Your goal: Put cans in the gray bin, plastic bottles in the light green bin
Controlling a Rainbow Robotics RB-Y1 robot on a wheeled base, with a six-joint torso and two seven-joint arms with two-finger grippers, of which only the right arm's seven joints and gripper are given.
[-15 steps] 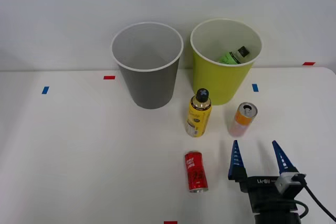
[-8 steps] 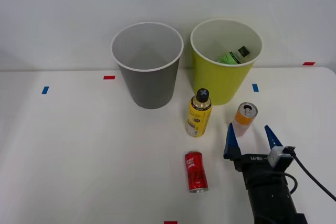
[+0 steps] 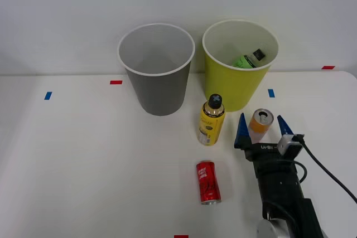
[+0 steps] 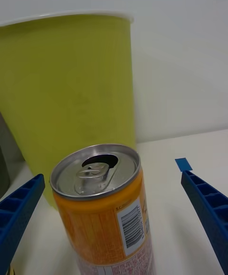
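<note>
My right gripper [image 3: 260,126] is spread wide with one blue finger on each side of the upright orange-and-pink can [image 3: 260,125], neither finger touching it. From my wrist, that can [image 4: 102,208] stands between my fingertips [image 4: 19,208], its silver top opened, with the light green bin [image 4: 66,99] close behind it. On the white table [image 3: 83,165], the yellow-labelled bottle [image 3: 211,120] stands upright just in front of the light green bin [image 3: 239,65], left of the can I straddle. The red can [image 3: 207,181] lies on its side nearer to me, well apart from both. A green bottle [image 3: 248,59] lies inside the light green bin. The gray bin [image 3: 157,69] stands just beside it, on its left, showing a pale inside
</note>
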